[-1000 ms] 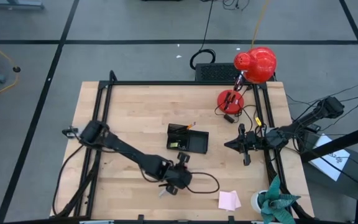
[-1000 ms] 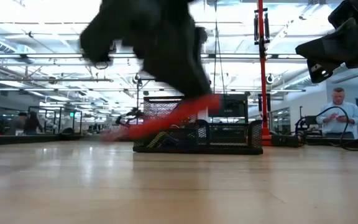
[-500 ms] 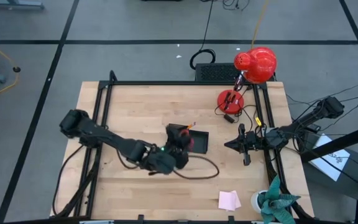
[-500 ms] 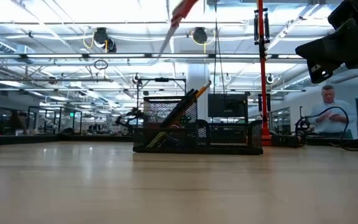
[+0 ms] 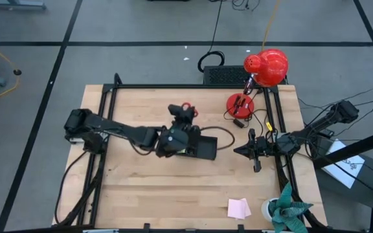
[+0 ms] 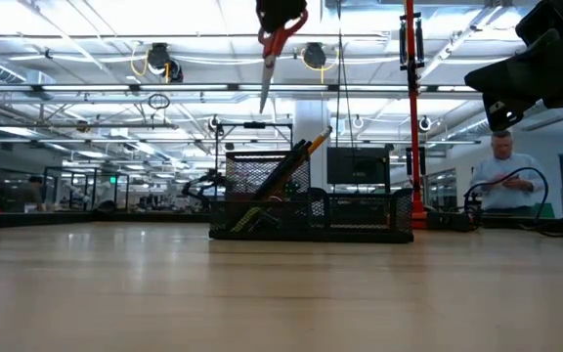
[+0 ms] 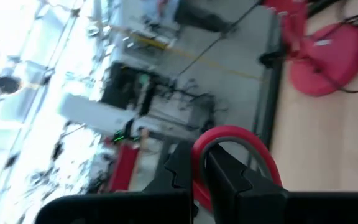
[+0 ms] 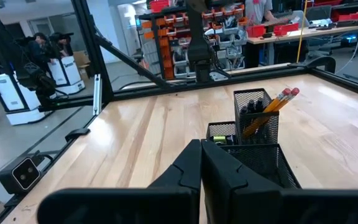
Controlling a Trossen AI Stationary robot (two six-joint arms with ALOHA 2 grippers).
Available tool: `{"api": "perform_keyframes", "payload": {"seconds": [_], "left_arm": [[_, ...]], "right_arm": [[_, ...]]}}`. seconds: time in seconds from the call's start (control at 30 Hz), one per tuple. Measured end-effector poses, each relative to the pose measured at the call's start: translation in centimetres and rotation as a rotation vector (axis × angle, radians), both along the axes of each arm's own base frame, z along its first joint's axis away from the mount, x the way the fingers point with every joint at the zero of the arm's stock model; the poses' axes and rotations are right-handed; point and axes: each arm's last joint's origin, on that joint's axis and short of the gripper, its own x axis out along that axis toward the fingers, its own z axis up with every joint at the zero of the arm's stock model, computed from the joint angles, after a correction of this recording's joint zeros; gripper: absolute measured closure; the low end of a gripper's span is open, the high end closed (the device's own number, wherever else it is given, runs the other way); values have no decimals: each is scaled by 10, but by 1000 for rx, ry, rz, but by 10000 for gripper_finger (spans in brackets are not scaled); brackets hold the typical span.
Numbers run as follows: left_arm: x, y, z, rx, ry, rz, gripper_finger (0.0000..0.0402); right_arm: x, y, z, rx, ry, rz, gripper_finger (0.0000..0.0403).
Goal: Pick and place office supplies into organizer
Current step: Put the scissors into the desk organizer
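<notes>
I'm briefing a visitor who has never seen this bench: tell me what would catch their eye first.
The red-handled scissors stand out: the left pincer holds them by the handles, blades pointing down, high above the black mesh organizer at mid-table, where orange pencils lean in the tall cup. Next comes the bright red desk lamp at the table's far right corner. The right pincer waits shut at the right edge.

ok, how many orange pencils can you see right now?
2 orange pencils, both leaning out of the tall cup of the black mesh organizer, erasers up. More could be hidden inside the mesh.
</notes>
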Motion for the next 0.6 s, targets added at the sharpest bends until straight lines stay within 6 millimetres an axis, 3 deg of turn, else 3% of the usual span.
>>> {"api": "perform_keyframes", "payload": {"seconds": [0.17,0.43,0.6], "left_arm": [[8,12,-12,-52,33,-67,389],[35,24,-65,43,278,-56,387],[43,26,-84,69,351,-50,389]], "right_arm": [[0,0,0,0,0,0,399],[0,0,0,0,0,0,399],[0,0,0,0,1,-1,399]]}}
